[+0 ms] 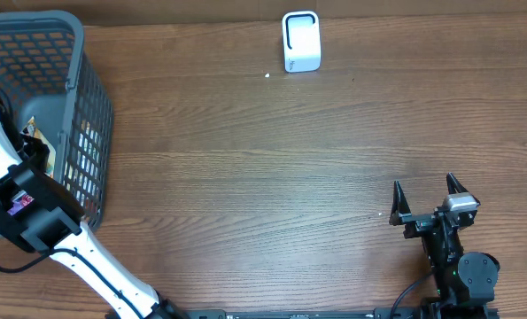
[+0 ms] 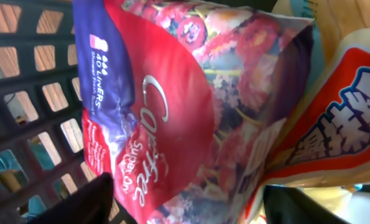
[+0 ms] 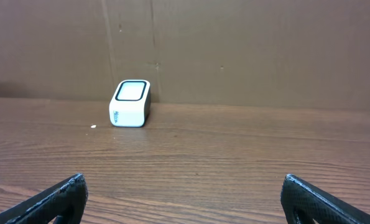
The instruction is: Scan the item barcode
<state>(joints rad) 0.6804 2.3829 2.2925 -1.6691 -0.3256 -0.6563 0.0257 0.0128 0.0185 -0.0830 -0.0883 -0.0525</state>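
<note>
Dips left arm (image 1: 33,213) into basket (image 1: 90,133); holds left tool (image 2: 188,186) released, red liners pack (image 2: 172,124) directly ahead. Rests right tool (image 1: 422,197) spread wide above counter (image 1: 245,177), scanner (image 3: 130,103) far ahead.

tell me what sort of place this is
Probably a mock shop checkout on a test bench: a small white box-shaped barcode scanner stands on the brown wooden table, and a grey plastic mesh basket holds packaged goods, among them a red glossy pouch of Carefree liners.

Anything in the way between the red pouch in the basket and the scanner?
Only the basket wall; the red pouch must lift over the rim. Nothing visible on the table from there to the scanner.
</note>
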